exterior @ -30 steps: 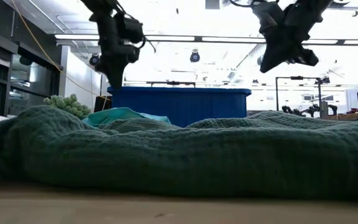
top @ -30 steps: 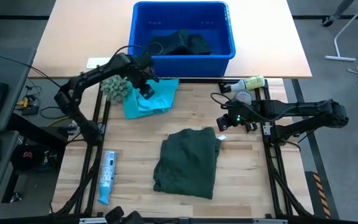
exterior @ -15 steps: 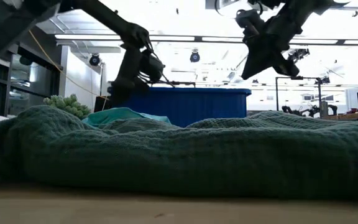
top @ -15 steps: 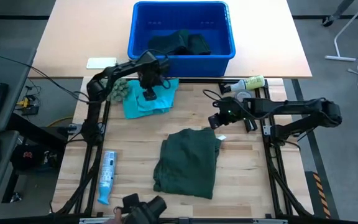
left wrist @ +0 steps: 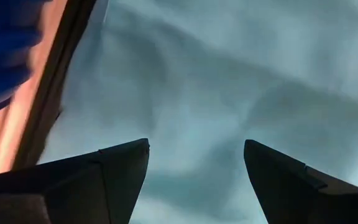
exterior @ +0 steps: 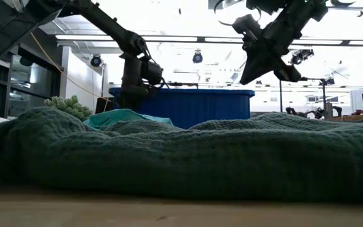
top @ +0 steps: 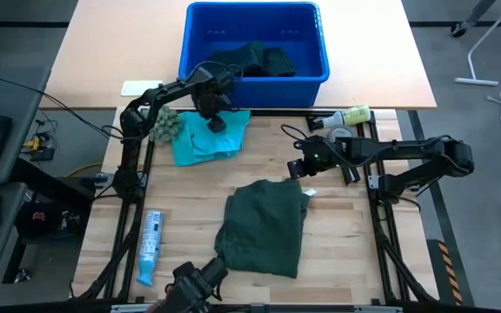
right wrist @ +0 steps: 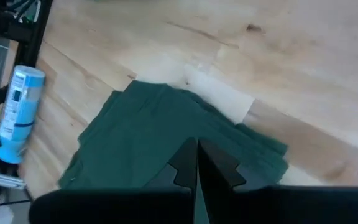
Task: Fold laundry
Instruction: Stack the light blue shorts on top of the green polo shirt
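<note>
A turquoise shirt [top: 205,141] lies crumpled on the table's far left part, showing in the low view as a turquoise hump [exterior: 126,117]. My left gripper [top: 216,122] points straight down over its far part, fingers open [left wrist: 194,155], with the cloth filling the wrist view. A folded dark green garment [top: 263,228] lies flat in the middle and fills the low view's foreground [exterior: 188,157]. My right gripper [top: 298,167] hangs shut [right wrist: 196,163] above the table, just right of that garment's far right corner. More dark garments [top: 252,59] lie in the blue bin. My left gripper comes at the turquoise shirt from above with its fingers spread over the cloth [left wrist: 191,112]. I cannot tell whether the fingertips touch it.
The blue bin [top: 200,65] stands beyond the table's far edge. A fuzzy grey-green ball [top: 165,124] sits left of the turquoise shirt. A blue spray bottle [top: 150,246] lies near left, a yellow bottle [top: 348,116] far right. A dark object [top: 194,283] shows at the near edge.
My left gripper has come down toward the turquoise shirt, with the arm stretching out toward the table's far left part. My right gripper has shifted a little toward the table's left. The garments lie as before.
</note>
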You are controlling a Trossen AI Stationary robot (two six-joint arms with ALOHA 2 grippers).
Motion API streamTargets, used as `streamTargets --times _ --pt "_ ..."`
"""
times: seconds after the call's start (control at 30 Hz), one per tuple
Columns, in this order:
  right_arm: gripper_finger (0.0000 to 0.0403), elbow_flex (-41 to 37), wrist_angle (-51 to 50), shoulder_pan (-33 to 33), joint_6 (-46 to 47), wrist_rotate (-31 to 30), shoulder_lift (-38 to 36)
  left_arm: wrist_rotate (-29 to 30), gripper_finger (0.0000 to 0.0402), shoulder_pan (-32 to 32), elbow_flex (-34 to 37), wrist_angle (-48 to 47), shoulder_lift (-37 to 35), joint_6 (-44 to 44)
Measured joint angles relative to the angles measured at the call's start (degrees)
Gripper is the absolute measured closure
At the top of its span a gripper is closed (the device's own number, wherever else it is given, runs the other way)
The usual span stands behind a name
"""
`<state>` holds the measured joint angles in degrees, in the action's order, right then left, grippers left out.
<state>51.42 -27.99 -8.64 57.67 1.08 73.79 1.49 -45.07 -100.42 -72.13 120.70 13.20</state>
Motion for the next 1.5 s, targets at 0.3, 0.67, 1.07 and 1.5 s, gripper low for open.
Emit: streamTargets --times 0.3,0.67,1.07,1.5 --pt "0.0403 0.0 0.0 0.0 1.9 3.1 0.0 -2.6 0.0156 1.7 17.0 15.5 -0.5 -9.4" --pt "0.0403 0.0 0.1 0.0 3.5 6.5 0.0 -0.4 0.0156 4.8 25.7 26.0 -2.0 -20.3" --pt "0.0403 0.0 0.3 0.0 3.6 6.6 -0.4 2.0 0.038 9.2 25.7 27.3 -2.0 -22.0" --pt "0.0403 0.0 -1.1 -1.0 1.8 0.0 -8.4 -3.3 0.0401 13.0 27.0 29.4 -8.3 -22.0"
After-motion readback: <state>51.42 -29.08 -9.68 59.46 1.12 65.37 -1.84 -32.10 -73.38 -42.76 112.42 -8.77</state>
